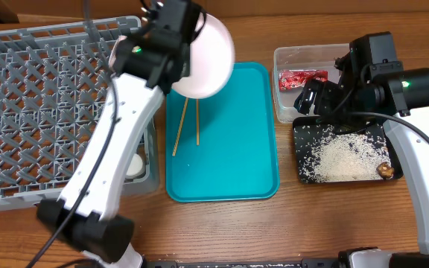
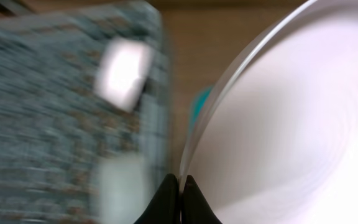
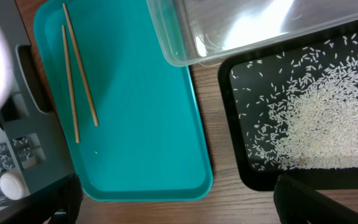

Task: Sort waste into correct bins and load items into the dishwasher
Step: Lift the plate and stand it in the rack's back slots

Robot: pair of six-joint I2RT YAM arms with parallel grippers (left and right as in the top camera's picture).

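My left gripper [image 1: 188,61] is shut on the rim of the large pale plate [image 1: 211,52], which it holds tilted in the air over the far corner of the grey dish rack [image 1: 43,112] and the teal tray. In the left wrist view the fingers [image 2: 169,193] pinch the plate's edge [image 2: 291,124]; the rack behind is blurred. Two chopsticks [image 1: 187,126] [image 3: 73,74] lie on the teal tray. My right gripper [image 1: 315,97] [image 3: 179,205] hangs open and empty above the gap between tray and bins. The red wrapper [image 1: 302,77] is in the clear tub [image 1: 285,104]. Rice [image 1: 345,156] [image 3: 328,124] and a brown lump [image 1: 385,170] lie in the black tray [image 1: 300,152].
The teal tray [image 1: 237,149] [image 3: 142,112] lies between rack and bins. A small white cup [image 1: 135,165] [image 3: 11,185] sits in the rack's right-hand side compartment. A blurred white dish [image 2: 124,71] shows in the rack. Bare wooden table [image 1: 222,231] runs along the front.
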